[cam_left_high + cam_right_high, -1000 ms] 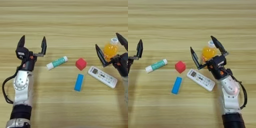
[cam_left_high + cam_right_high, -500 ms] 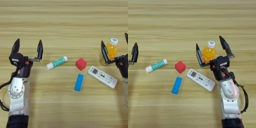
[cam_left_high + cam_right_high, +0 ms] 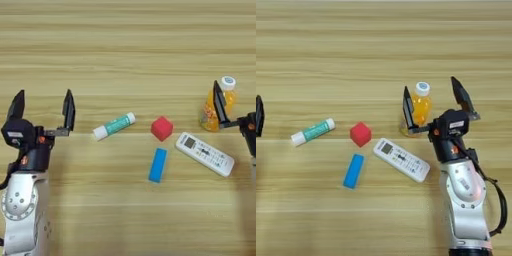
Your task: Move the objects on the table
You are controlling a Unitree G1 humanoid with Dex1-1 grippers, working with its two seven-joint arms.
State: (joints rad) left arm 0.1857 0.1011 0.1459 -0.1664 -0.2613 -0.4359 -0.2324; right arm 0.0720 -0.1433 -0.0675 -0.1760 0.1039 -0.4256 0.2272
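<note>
— Grippers?
— I had the right gripper (image 3: 435,107) spread wide, empty, beside the upright orange juice bottle with white cap (image 3: 419,107); left gripper (image 3: 42,107) likewise released, near the green-and-white tube (image 3: 114,125).

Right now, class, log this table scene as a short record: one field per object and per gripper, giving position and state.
surface: wooden table
tube: lying, left of centre
red cube: centre
blue block: flat, in front of cube
remote: flat, right of block
juice bottle: upright, behind remote
left gripper: open, holding nothing, left of tube
right gripper: open, beside bottle
</note>
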